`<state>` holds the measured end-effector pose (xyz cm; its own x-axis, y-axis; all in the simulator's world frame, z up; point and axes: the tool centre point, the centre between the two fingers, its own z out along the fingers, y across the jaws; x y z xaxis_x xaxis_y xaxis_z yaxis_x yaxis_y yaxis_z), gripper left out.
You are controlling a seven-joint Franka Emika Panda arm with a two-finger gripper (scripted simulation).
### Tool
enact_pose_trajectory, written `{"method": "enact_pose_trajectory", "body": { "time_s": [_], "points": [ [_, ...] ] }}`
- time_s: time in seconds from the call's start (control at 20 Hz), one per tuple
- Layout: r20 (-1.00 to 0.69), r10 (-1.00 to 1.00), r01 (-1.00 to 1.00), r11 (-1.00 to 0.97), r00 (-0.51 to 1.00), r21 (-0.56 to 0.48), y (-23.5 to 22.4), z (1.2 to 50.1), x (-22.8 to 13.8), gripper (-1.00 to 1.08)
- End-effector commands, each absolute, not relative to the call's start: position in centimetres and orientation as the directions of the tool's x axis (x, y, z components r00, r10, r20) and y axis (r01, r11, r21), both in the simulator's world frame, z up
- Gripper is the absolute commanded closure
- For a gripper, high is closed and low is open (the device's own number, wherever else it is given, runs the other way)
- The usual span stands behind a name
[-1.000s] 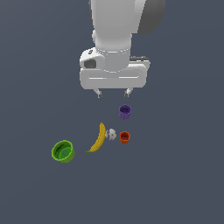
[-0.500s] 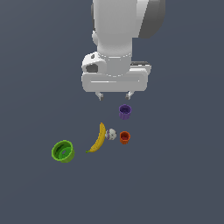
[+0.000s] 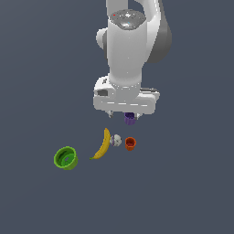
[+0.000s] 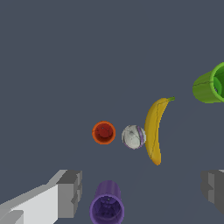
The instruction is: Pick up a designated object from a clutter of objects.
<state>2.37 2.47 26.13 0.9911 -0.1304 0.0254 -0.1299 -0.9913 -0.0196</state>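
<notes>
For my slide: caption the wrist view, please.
Open claw above purple cup, orange-red cup, ball, banana.

In the exterior view the purple cup (image 3: 130, 119) sits directly under the gripper (image 3: 123, 114), whose body covers the cup's upper part; only its lower half shows. The fingertips (image 3: 109, 112) are tiny stubs there, too small to judge. In the wrist view the picture's edge cuts off the green bowl (image 4: 211, 84), part of the purple cup's rim (image 4: 106, 205) and the outer parts of both fingers (image 4: 69, 192). The ball (image 3: 117, 140) is too small in the exterior view to read its markings.
</notes>
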Motion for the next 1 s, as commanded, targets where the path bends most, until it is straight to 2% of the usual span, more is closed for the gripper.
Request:
{"method": "enact_pose_trajectory", "body": {
  "time_s": [0.0, 0.5, 0.95],
  "points": [
    [0.02, -0.178, -0.178, -0.984, 0.984, -0.02, 3.1, 23.9, 2.8, -0.92],
    [0.004, -0.374, -0.374, -0.927, 0.927, -0.011, 5.5, 14.5, 3.6, -0.92],
    [0.0, -0.467, -0.467, -0.884, 0.884, -0.002, 6.6, 9.7, 3.2, -0.92]
  ]
}}
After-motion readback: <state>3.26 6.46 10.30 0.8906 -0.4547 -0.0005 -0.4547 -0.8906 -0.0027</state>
